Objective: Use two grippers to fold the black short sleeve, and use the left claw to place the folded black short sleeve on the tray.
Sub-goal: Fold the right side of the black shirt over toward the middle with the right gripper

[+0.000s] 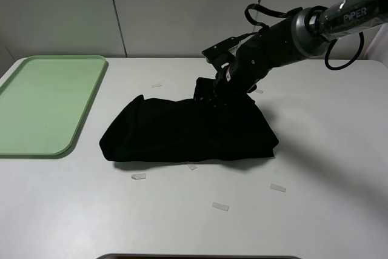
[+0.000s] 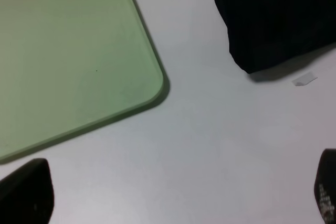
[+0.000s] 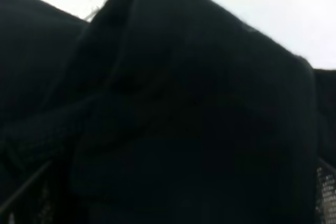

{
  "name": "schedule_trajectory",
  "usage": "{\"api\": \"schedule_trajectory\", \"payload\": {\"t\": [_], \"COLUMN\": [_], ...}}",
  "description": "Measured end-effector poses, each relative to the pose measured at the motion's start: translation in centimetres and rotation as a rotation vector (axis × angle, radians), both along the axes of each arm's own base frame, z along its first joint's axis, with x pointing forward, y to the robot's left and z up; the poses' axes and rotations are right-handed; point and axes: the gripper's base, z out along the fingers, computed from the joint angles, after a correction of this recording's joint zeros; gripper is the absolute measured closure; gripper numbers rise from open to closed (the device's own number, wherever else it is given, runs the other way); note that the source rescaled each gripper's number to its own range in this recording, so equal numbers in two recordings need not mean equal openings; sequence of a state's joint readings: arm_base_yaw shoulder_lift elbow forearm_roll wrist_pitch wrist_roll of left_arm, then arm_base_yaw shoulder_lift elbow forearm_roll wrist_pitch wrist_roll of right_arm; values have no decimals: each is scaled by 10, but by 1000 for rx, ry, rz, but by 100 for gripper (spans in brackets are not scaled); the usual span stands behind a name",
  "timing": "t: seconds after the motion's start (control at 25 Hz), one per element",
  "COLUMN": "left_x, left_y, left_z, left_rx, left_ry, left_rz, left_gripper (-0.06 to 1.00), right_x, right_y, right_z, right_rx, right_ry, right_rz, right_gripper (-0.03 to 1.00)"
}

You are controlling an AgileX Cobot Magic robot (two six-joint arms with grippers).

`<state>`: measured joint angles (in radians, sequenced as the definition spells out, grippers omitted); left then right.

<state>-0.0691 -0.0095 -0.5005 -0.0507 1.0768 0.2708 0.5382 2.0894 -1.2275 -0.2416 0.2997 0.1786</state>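
**Folded black shirt point(image 1: 188, 131) lay on the white table point(image 1: 315, 168), just right of the green tray point(image 1: 42, 107).**
The right gripper point(image 1: 210, 94) sat at the far edge of the black shirt, fingers spread wide above the cloth. The left gripper point(image 2: 176, 198) hung over bare table near the tray's corner, fingers wide apart, holding nothing.

Bare strip of table point(image 1: 91, 168) seen between tray point(image 1: 42, 104) and black short sleeve point(image 1: 182, 131). Tray surface unoccupied (low rim only). Sleeve's far edge blocked by right gripper point(image 1: 212, 94), jaws open above the cloth. Near side of table littered only by flat tape scraps point(image 1: 139, 176).
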Motion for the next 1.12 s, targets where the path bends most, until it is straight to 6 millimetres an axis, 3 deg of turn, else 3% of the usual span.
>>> {"api": "schedule_trajectory", "payload": {"t": [0.2,0.44,0.56,0.68,0.88,1.12], "left_x": [0,0,0,0,0,0], "left_y": [0,0,0,0,1,4], "left_z": [0,0,0,0,0,0], "left_rx": [0,0,0,0,15,47], "left_ry": [0,0,0,0,-1,-4], "left_rz": [0,0,0,0,4,25], "left_gripper": [-6,-6,-6,-6,-6,-6], "right_x": [2,4,-2,-11,-37,-53], "right_y": [-1,-4,-11,-20,-35,-36], "right_z": [9,50,59,53,20,2], "right_rx": [-36,-65,-115,-189,-249,-223], "right_ry": [-15,-89,-49,36,133,156], "right_rz": [22,44,25,4,27,19], "right_gripper": [-3,-3,-3,-3,-3,-3]}}
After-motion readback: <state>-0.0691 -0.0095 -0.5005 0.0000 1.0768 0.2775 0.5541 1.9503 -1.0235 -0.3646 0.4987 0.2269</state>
